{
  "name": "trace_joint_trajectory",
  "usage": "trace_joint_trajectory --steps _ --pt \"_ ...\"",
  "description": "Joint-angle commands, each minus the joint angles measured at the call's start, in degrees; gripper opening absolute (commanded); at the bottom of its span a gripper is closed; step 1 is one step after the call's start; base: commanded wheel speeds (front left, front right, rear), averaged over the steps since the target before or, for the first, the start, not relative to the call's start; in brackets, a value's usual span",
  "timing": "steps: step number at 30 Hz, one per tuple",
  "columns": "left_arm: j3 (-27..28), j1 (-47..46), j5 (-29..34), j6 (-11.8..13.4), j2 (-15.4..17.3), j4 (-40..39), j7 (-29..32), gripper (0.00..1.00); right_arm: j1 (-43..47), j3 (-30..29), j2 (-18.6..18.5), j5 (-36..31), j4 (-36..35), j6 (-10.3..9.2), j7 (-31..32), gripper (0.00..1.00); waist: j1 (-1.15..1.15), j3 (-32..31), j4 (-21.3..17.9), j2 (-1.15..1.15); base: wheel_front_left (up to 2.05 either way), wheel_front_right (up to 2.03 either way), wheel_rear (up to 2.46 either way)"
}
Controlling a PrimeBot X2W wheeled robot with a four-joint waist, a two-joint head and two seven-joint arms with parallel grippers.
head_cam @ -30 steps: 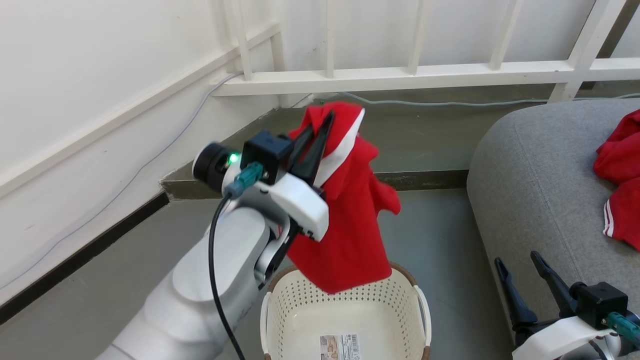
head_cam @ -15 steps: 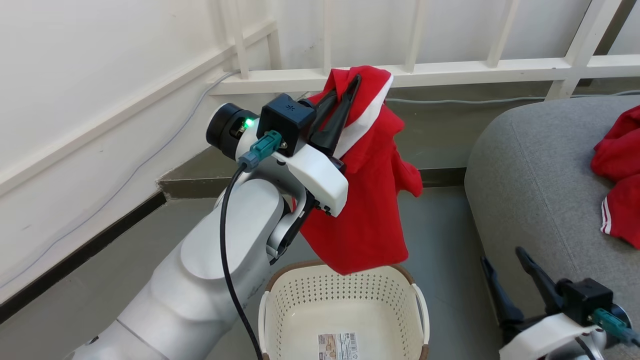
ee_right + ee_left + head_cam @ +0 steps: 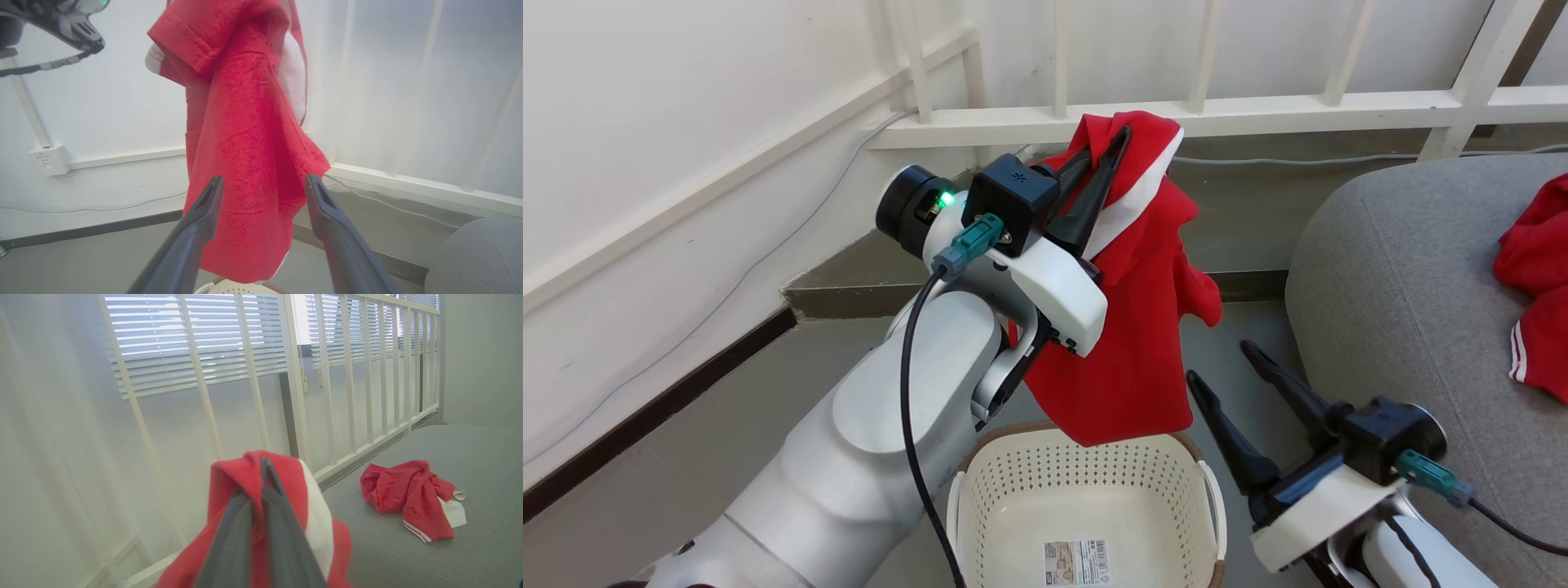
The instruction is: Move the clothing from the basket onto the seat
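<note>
Left gripper [image 3: 1112, 143] is clamped on the top of a red garment [image 3: 1127, 359], which hangs above the basket [image 3: 1045, 482] with its hem just over the far rim. Right gripper [image 3: 1218, 363] is spread wide and empty, just right of the basket, fingers aimed at the hanging cloth. Second garment [image 3: 1531, 261] lies on the seat [image 3: 1405, 278], right of the basket. Basket looks empty bar a label [image 3: 1078, 563]. Step in hand: the handover to the right gripper. Next: close the right gripper on the hanging cloth, then release the left.

The grey floor [image 3: 686, 433] bears the basket [image 3: 1029, 482]; the seat [image 3: 1405, 286] bears crumpled red clothing [image 3: 1535, 261].
</note>
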Motion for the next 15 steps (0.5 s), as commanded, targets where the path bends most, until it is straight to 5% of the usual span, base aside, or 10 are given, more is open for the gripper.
trace_joint_trajectory --steps 1,15 --pt "1.55 -3.64 -0.33 0.25 0.85 -0.87 -0.67 0.0 -2.16 1.2 -0.53 0.68 -1.43 0.22 -0.35 1.0 0.0 0.02 0.04 0.0 0.0 0.0 0.0" --pt "-1.03 -4.72 -2.07 0.78 0.53 -0.66 -1.52 0.0 -12.28 6.41 1.65 0.55 6.79 0.22 -0.35 1.0 0.0 0.73 1.19 0.0 0.0 0.0 0.0"
